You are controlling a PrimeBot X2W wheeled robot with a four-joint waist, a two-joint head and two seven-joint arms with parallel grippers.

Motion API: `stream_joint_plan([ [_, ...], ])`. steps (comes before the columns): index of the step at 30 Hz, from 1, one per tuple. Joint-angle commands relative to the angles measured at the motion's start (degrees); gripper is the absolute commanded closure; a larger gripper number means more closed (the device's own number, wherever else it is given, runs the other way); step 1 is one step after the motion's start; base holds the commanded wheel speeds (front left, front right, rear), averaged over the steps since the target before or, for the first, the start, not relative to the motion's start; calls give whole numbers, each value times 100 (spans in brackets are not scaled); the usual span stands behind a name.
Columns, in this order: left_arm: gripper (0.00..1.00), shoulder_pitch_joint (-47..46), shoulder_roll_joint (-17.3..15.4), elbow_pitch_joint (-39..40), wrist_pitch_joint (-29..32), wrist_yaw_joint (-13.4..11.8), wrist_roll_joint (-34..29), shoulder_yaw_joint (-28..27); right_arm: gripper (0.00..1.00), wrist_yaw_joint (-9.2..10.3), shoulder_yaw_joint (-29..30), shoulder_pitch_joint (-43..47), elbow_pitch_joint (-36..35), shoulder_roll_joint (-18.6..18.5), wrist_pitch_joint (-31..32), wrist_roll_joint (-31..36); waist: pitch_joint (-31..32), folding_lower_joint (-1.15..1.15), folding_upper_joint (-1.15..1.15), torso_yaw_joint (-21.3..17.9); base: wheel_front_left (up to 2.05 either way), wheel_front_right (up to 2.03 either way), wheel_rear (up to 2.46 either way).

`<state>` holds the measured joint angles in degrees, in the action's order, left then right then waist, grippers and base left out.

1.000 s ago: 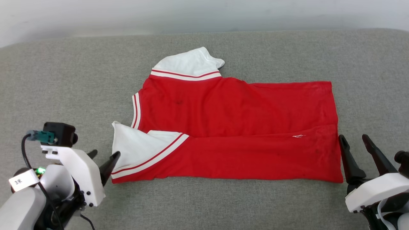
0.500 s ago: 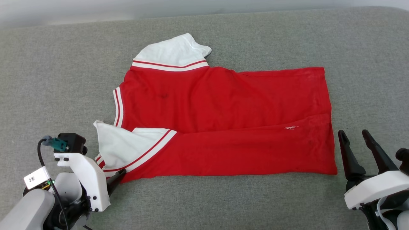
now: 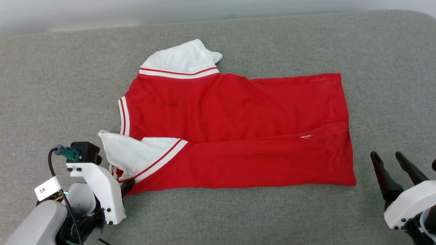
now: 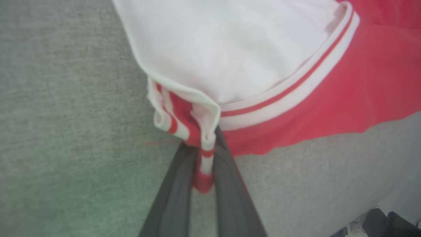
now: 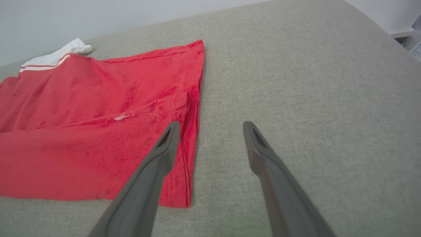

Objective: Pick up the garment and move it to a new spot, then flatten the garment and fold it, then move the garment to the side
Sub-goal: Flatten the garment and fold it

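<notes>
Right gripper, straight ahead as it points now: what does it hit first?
The right gripper would probably meet the grey cushion, just beside the garment; depth is unclear, so it might graze the hem.

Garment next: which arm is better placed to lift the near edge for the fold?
Left, I'd judge: the left gripper is shut on the striped sleeve corner of the garment, while the right gripper stands open beside the hem, holding nothing.

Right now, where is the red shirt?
The red shirt lies spread on the grey fabric surface, mid head view; the left hand pinches its near left corner, and the open right hand sits just off its right edge.
</notes>
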<state>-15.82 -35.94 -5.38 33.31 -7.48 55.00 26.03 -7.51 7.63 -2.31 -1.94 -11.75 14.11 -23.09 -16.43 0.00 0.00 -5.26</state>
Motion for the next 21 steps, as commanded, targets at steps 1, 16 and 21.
stream_joint_plan([
  [1, 100, 53, 45, -15, -43, -41, -49, 21, 0, 5, 10, 47, -45, -60, 141, -60, 18, 0, 0, 6, 0, 0, 0],
  [16, 100, 9, -186, 1120, -495, -420, -372, -281, 0, 5, -517, -379, -162, -571, 2567, -609, -194, 0, 0, 282, 0, 0, 0],
  [21, 100, -4, -156, 1253, -546, -470, -437, -259, 0, 4, -878, -505, 359, -555, 2791, -753, -311, 0, 0, 371, 0, 0, 0],
])
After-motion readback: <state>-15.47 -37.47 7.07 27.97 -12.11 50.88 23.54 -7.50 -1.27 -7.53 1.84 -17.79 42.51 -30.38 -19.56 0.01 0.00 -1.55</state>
